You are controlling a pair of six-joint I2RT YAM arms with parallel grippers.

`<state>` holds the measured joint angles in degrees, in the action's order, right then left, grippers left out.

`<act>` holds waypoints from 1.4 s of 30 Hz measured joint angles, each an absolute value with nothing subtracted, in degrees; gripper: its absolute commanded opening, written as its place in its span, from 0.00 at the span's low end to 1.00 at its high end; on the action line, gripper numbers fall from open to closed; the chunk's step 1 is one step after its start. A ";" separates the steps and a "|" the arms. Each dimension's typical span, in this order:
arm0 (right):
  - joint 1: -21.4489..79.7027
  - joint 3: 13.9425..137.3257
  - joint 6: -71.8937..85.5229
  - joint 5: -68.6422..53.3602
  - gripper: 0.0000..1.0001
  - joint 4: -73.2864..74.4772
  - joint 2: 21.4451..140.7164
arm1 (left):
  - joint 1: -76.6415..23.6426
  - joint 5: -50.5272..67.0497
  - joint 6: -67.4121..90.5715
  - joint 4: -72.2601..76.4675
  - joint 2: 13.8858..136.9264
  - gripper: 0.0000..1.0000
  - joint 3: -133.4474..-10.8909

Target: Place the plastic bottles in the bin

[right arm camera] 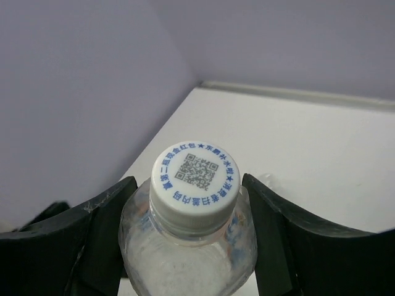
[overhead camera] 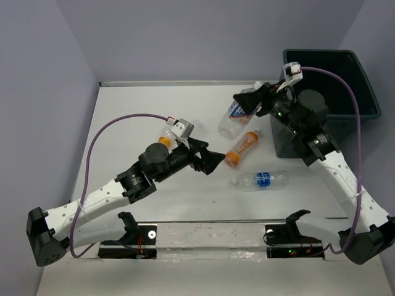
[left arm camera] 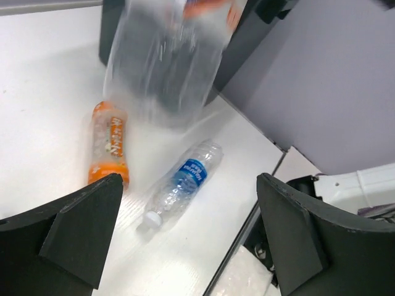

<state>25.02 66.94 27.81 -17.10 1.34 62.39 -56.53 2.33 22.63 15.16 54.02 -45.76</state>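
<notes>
**Right arm holds a bottle by the neck, short of the bin**

Nearest the arm bases, a blue-label bottle [overhead camera: 262,179] lies on its side on the white table [overhead camera: 123,123], with nothing touching it. At about 10 o'clock from it lies an orange bottle [overhead camera: 242,148], also on its side. The left gripper [overhead camera: 216,161] sits just beside that bottle's lower end, fingers spread wide and empty. In the left wrist view both bottles lie out beyond the parted fingers.

At the left wrist's 11 o'clock, a bottle with a yellowish band [overhead camera: 166,135] shows only in part behind the arm.

Farther out, the right gripper [overhead camera: 242,105] is clamped on a clear bottle [overhead camera: 229,122]. The right wrist view shows the fingers pressing either side just below its white cap [right arm camera: 194,177], which carries a printed code. The bottle hangs tilted above the table.

The dark bin [overhead camera: 364,92] stands at the far right corner, at about 3 o'clock from the held bottle.
</notes>
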 measured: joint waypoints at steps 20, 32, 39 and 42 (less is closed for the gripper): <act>6.81 84.09 -6.76 37.76 0.95 -3.95 76.27 | -56.58 -11.86 14.33 7.84 97.01 0.99 -66.35; 6.81 80.62 4.51 24.38 0.95 4.99 63.16 | -56.58 -11.05 9.30 3.31 115.37 0.81 -77.84; 7.97 71.99 17.12 2.61 0.95 4.19 52.01 | -56.58 -13.98 8.88 3.88 116.79 0.61 -77.89; 9.15 65.28 21.61 -5.28 0.95 4.58 49.89 | -56.58 -15.09 9.23 6.02 115.81 0.60 -75.44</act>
<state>9.15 65.28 21.61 -5.28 4.58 49.89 -56.58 -15.09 9.23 6.02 115.81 -75.44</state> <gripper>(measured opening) 0.949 0.721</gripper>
